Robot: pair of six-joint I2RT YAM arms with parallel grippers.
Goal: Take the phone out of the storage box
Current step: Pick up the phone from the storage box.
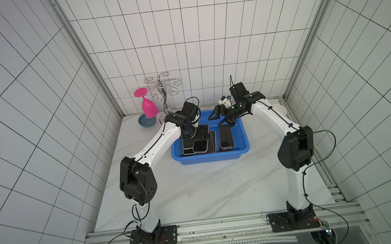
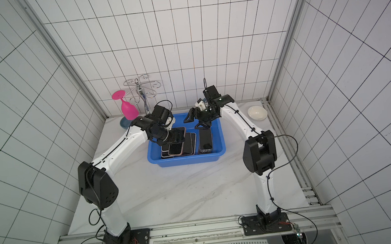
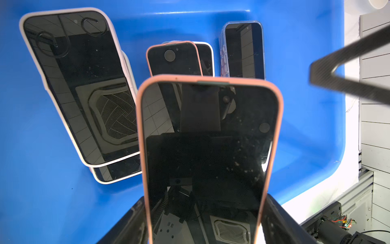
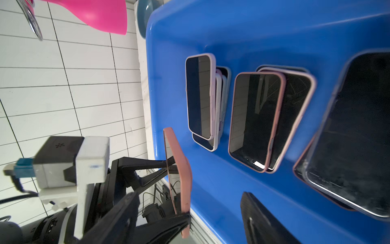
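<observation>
The storage box [image 1: 211,158] [image 2: 188,160] is a bright blue tub at the table's far middle. Several dark-screened phones lie in it in stacks [image 1: 225,138] [image 3: 80,88] [image 4: 255,118]. My left gripper [image 1: 197,136] [image 2: 173,137] [image 3: 204,224] is shut on a phone [image 1: 202,131] [image 3: 209,147] in a salmon-pink case. It grips the phone's two long edges and holds it tilted above the stacks, still over the box. My right gripper [image 1: 220,119] [image 2: 195,122] [image 4: 190,221] hangs open over the box's far part, apart from the held phone [image 4: 179,169].
A pink wine glass [image 1: 149,106] hangs upside down from a wire rack [image 1: 163,88] at the back left. Under it sits a grey-blue dish [image 1: 146,121]. A white bowl [image 2: 257,112] stands at the back right. Tiled walls close in three sides.
</observation>
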